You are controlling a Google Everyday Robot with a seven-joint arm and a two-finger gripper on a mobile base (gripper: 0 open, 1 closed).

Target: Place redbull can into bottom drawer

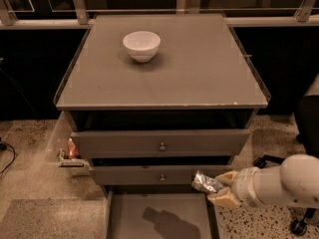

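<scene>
While the bottom drawer [159, 217] stands pulled out at the foot of the grey cabinet [75, 91], the camera view shows the gripper [216, 189] reaching in from the right on a white arm [284, 180]. Its tan jaws are closed around the crumpled silver redbull can [203, 182]. The can is held in the air just in front of the right end of the middle drawer [129, 175] and over the bottom drawer's right rim. A dark shadow lies on the drawer floor. The top drawer [119, 143] sits slightly out, and a white bowl [141, 45] rests on the cabinet's surface [199, 68], well apart from the can.
</scene>
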